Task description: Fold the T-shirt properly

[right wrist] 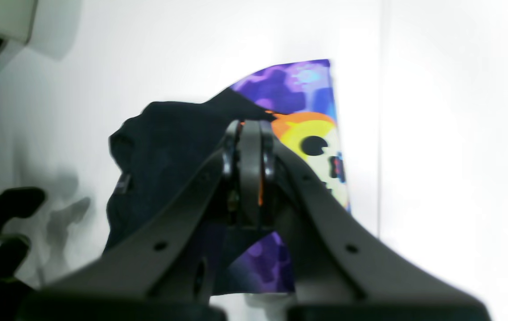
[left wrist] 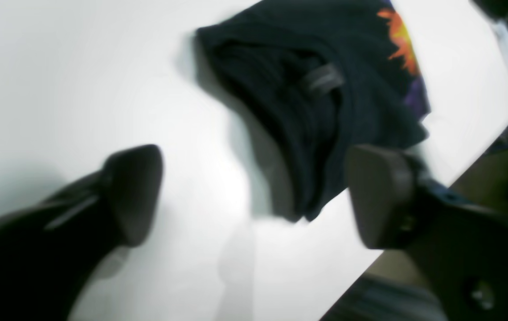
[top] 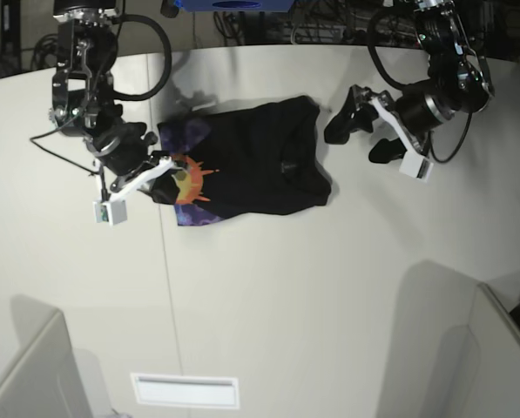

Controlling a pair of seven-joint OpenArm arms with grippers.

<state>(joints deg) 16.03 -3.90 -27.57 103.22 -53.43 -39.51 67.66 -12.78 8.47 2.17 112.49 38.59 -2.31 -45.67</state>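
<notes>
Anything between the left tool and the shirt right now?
No: bare table separates the open left tool from the shirt, clearest in the base view.

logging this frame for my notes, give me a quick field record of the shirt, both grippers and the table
item: black T-shirt, partly folded, crumpled
print: orange sun face on purple, showing at the end near the right arm
left gripper: open, empty, beside the shirt's collar end
right gripper: shut, over the printed edge; grip on cloth unclear
surface: white table
</notes>
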